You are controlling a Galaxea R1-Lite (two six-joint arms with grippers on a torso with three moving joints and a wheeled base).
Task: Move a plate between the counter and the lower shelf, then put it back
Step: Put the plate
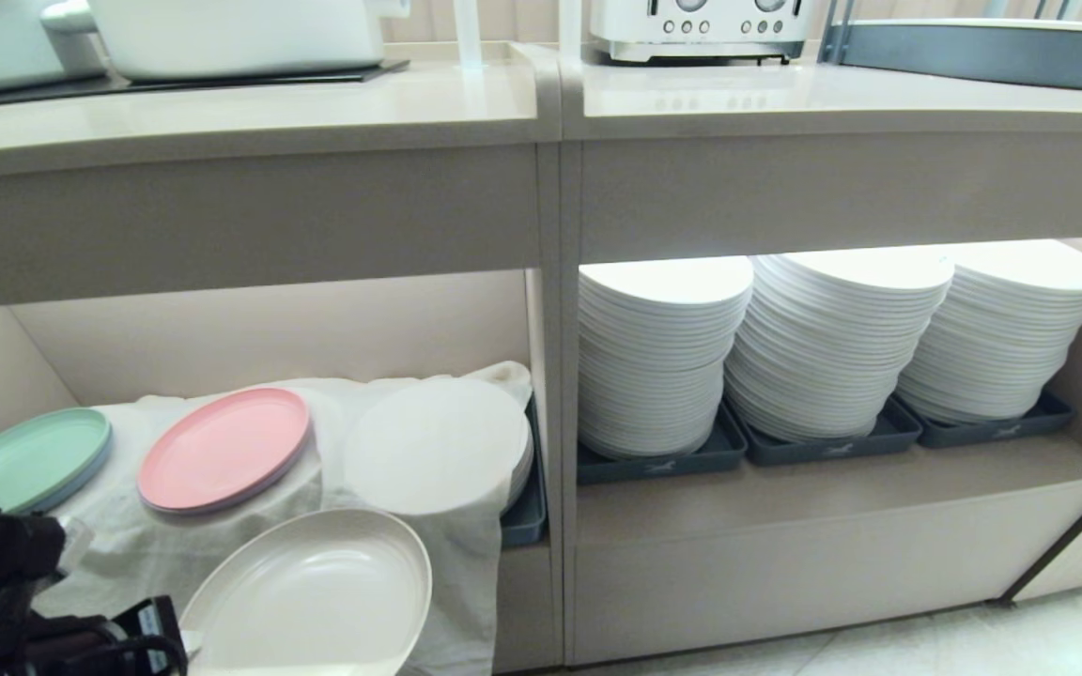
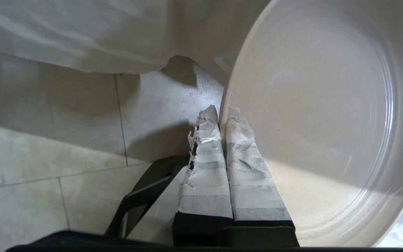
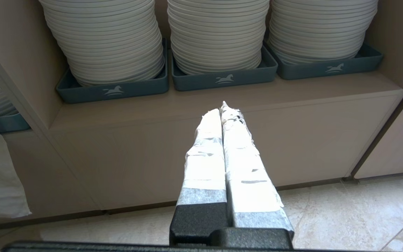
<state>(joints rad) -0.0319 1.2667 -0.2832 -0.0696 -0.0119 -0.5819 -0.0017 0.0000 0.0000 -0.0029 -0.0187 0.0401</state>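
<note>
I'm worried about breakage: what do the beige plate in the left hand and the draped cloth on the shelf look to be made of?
The plate looks like matte speckled plastic or wheat-straw composite, not glazed china: fine flecks and only a soft sheen show, though that is uncertain. The cloth looks like thin woven fabric, creasing and hanging in soft folds. The left hand grips the plate's rim with tape-wrapped fingers.

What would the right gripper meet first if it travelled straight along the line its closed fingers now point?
Most likely the beige cabinet front below the recess, or its ledge; depth is hard to judge. The right gripper is shut, empty, aimed just under the middle grey tray of stacked white plates. Nothing stands between.
</note>
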